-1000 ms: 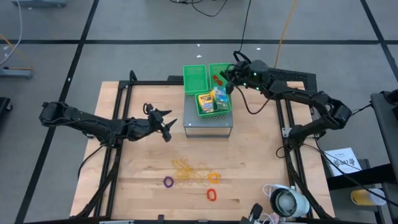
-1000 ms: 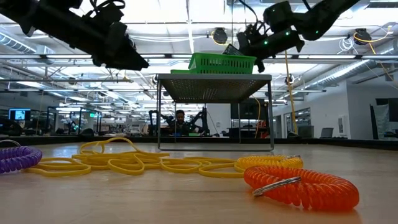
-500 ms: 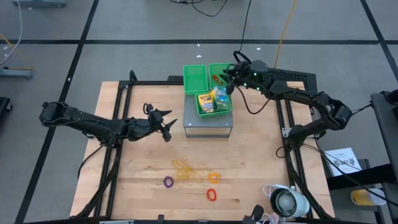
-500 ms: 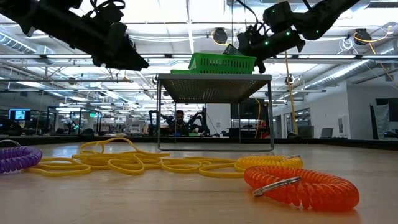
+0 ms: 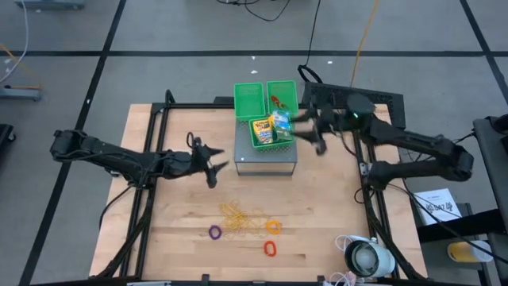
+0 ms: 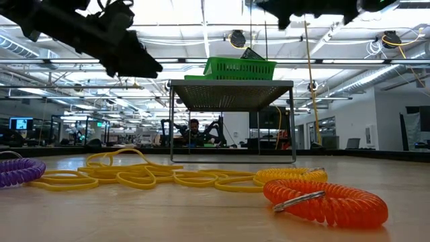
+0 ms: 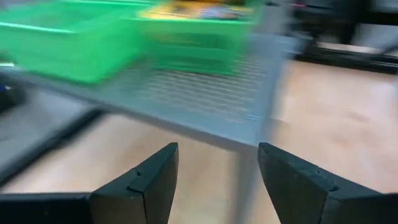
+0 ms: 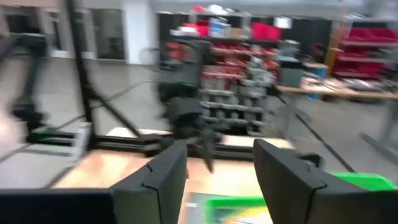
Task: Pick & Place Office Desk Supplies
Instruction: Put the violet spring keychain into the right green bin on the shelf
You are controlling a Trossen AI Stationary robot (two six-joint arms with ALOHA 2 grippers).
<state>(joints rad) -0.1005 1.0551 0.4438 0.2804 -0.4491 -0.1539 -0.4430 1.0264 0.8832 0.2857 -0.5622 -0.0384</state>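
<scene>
We are viewing the wooden table (image 5: 175, 230) from above, with two arms reaching in from opposite sides. The left arm is stretching low across the table's left half; its left gripper (image 5: 213, 165) is hovering just left of the grey mesh stand (image 5: 266, 159), fingers spread and holding nothing. The right arm is extending from the right edge, and the right gripper (image 5: 305, 133) is hanging beside the stand's right side, blurred, its fingers standing apart and empty in the wrist view.

On the stand we are counting three green mesh bins (image 5: 248, 99). The nearer compartment is holding one yellow-green crayon box (image 5: 261, 131) and one green-white packet (image 5: 281, 121); the far right bin is holding one long red object (image 5: 275, 101).

On the bare table nearer the front edge we are counting one tangle of rubber bands (image 5: 238, 217), one purple ring (image 5: 214, 232), and two orange rings (image 5: 273, 226), one of them redder. A white round device (image 5: 367, 257) is sitting at the front right corner.
</scene>
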